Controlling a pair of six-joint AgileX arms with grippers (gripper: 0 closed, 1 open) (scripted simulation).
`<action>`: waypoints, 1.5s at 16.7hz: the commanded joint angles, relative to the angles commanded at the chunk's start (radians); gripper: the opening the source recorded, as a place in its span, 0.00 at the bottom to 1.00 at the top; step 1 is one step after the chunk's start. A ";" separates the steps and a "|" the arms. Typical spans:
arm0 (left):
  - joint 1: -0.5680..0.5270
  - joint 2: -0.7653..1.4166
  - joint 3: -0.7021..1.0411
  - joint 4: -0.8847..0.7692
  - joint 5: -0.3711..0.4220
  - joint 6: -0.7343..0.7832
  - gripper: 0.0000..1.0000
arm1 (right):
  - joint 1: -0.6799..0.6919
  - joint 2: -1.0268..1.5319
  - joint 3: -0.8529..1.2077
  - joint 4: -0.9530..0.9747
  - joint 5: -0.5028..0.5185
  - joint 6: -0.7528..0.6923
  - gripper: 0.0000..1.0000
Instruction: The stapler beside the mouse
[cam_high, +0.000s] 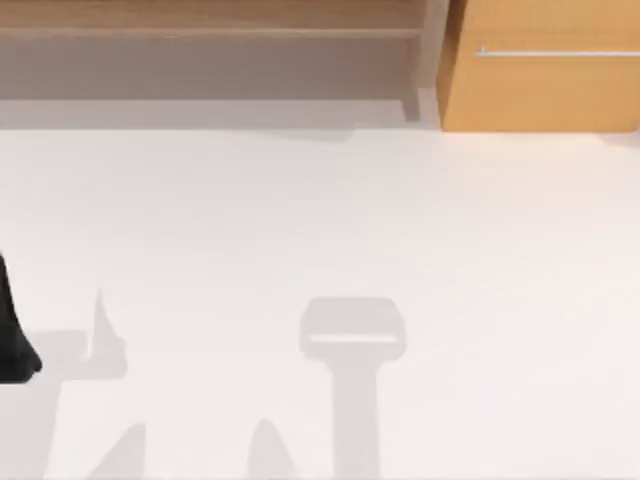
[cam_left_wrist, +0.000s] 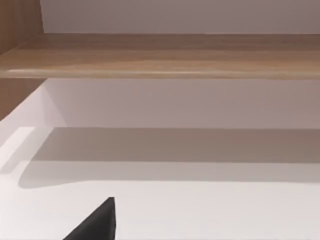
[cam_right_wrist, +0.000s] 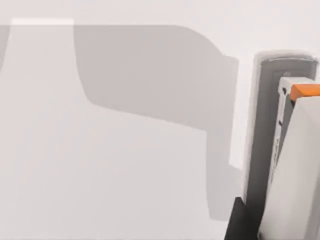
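Beside the right gripper's dark finger (cam_right_wrist: 242, 220), the grey and white stapler with an orange tip (cam_right_wrist: 290, 150) stood close over the white table (cam_right_wrist: 100, 150); whether it was grasped I cannot tell. At the table's left edge, the left arm's black part (cam_high: 12, 340) was parked, facing the wooden shelf (cam_left_wrist: 160, 55) and orange cabinet (cam_high: 540, 70).

My left arm (cam_high: 14, 335) shows as a dark shape at the table's left edge, towards the near side, and one dark fingertip (cam_left_wrist: 95, 222) juts into its wrist view.
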 joint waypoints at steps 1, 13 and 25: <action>0.000 0.000 0.000 0.000 0.000 0.000 1.00 | 0.000 -0.002 0.002 -0.002 0.000 0.000 0.00; 0.000 0.000 0.000 0.000 0.000 0.000 1.00 | 0.365 0.074 0.113 -0.043 0.005 0.288 0.00; 0.000 0.000 0.000 0.000 0.000 0.000 1.00 | 1.078 0.148 0.245 -0.096 0.014 0.833 0.00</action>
